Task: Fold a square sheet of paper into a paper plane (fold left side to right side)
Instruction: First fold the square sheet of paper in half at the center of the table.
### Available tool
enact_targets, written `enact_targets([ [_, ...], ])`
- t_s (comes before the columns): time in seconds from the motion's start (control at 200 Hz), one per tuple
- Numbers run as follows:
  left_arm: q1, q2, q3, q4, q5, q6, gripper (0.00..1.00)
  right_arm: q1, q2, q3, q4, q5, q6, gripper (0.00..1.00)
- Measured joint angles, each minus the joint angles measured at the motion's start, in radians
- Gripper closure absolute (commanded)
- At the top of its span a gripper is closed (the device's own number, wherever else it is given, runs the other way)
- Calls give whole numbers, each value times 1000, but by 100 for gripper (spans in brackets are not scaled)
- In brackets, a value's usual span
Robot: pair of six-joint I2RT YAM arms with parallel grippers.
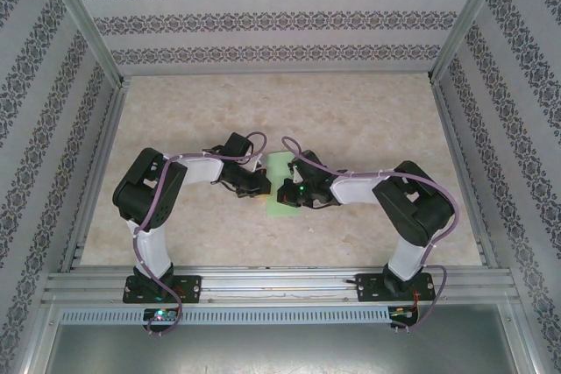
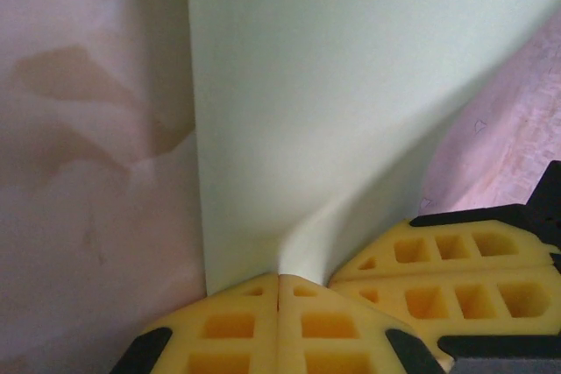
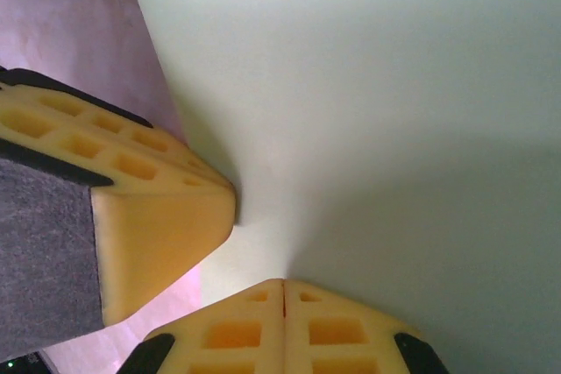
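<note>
The square sheet of paper [image 1: 281, 170] is light green and lies at the table's middle, partly covered by both grippers. In the left wrist view the sheet [image 2: 351, 85] rises in a soft ridge into my left gripper [image 2: 279, 278], whose yellow pads are shut together on its near edge. My right gripper's fingers [image 2: 438, 278] sit close beside on the right. In the right wrist view the paper [image 3: 394, 85] runs into my right gripper [image 3: 283, 283], shut on its edge, with the left gripper's fingers [image 3: 149, 216] just to the left. No paper plane shape is visible.
The pale marbled table [image 1: 263, 111] is boxed in by patterned walls [image 1: 263, 24] at the back and both sides. An aluminium rail [image 1: 280, 282] carries the arm bases along the near edge. A faint stain [image 2: 79, 94] marks the tabletop left of the paper.
</note>
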Motion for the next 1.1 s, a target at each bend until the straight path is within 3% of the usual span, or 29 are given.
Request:
enact_targets([
  [0.49, 0, 28, 106, -18, 0, -8, 100, -1, 1, 0, -8, 7, -21, 100],
  [1.104, 10, 80, 107, 11, -5, -3, 99, -7, 1, 14, -45, 23, -65, 100],
])
